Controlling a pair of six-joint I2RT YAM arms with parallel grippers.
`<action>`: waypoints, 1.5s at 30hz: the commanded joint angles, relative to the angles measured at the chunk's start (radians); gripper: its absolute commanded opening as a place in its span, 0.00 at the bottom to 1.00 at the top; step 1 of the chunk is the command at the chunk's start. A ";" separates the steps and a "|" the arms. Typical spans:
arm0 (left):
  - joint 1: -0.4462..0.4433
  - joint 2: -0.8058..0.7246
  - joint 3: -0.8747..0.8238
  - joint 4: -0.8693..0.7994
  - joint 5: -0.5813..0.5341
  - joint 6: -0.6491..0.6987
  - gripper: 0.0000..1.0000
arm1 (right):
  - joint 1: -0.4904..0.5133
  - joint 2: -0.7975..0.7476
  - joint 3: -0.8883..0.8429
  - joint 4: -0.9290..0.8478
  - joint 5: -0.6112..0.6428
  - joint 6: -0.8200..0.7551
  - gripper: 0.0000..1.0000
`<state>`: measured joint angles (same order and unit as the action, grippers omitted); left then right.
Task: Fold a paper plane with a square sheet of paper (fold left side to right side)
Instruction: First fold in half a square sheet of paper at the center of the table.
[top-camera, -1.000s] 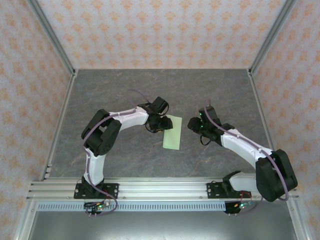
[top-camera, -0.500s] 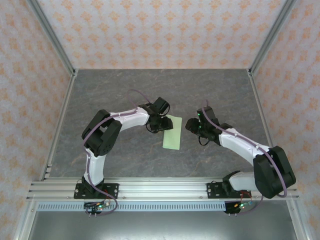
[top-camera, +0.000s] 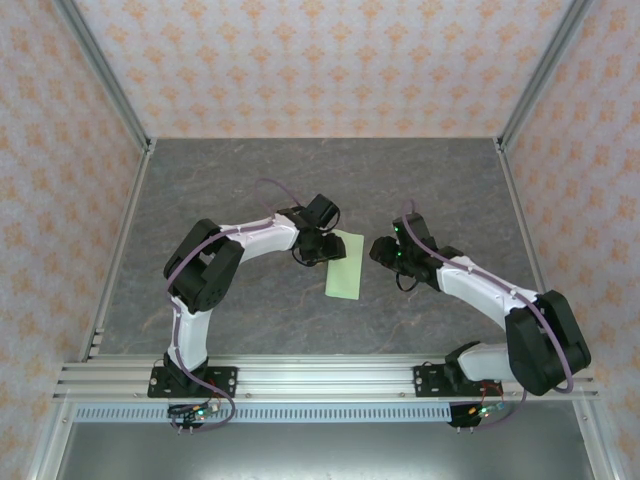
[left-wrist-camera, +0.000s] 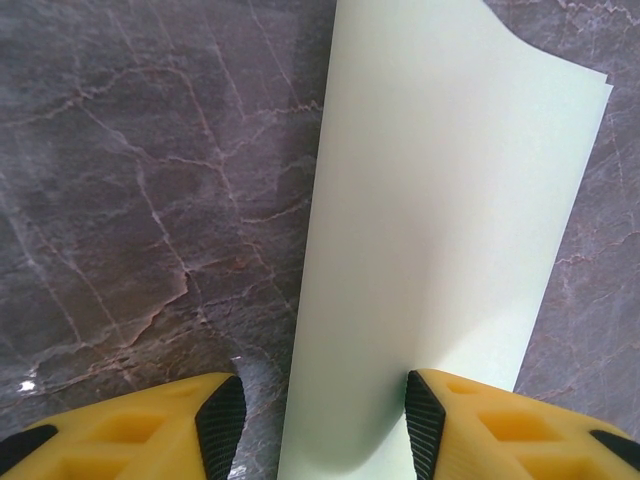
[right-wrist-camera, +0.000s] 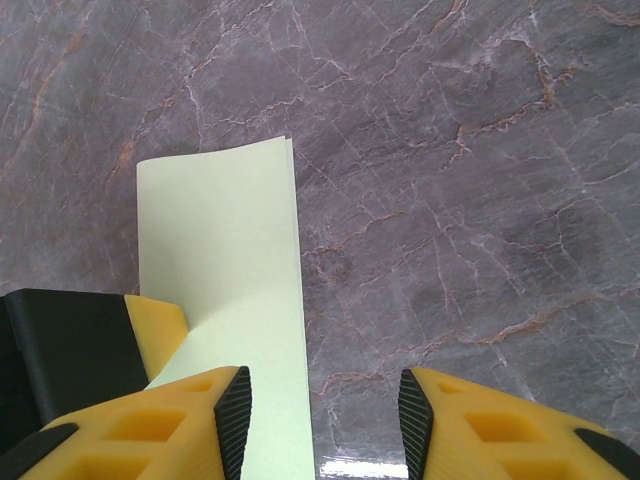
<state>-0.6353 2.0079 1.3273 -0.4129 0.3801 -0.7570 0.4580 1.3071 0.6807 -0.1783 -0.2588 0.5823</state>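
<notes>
At the left wrist: left fingers (left-wrist-camera: 120, 435) stand apart, yellow with black pads, clamped on nothing. The sheet (left-wrist-camera: 440, 230) runs up between them. Its long left edge falls in the gap, and the right-hand finger overlaps its near end. Cannot tell whether that finger presses the paper or hangs just over it. Sheet is pale green, plain, doubled into a narrow strip, with two layers slightly offset at the far right corner. Far edge shows a slight curve.

At the right wrist: right fingers (right-wrist-camera: 500, 430) also apart, gripping nothing. The sheet's long right edge lies in their gap. The left-hand finger sits over the paper, contact unclear. Two layers show at the strip's far corner here too. A yellow-and-black finger of the other arm sits at the strip's left side, on it or just above.

From above: sheet lies flat near the middle of the desk (top-camera: 250, 170), long side running roughly far to near, slightly tilted. Left fingers are at its far left corner, right fingers just beside its far right edge. Left arm (top-camera: 250, 235) bends in from the left, right arm (top-camera: 480, 290) from the right, both white with black joints. Desk is grey and marbled. Bases are bolted to a rail (top-camera: 320, 380) at the near edge. Orange-patterned walls (top-camera: 320, 60) stand on three sides.
</notes>
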 joint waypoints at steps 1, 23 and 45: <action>-0.030 0.086 -0.032 -0.067 -0.009 0.016 0.50 | 0.005 0.010 -0.003 0.017 0.006 0.008 0.47; -0.031 0.092 -0.033 -0.064 -0.007 0.024 0.50 | 0.009 0.032 -0.013 0.079 -0.037 0.041 0.43; -0.031 0.104 -0.023 -0.069 -0.003 0.041 0.52 | 0.012 0.031 -0.017 0.080 -0.037 0.040 0.43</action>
<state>-0.6353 2.0151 1.3346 -0.4206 0.3805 -0.7315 0.4644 1.3346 0.6796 -0.1150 -0.2970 0.6132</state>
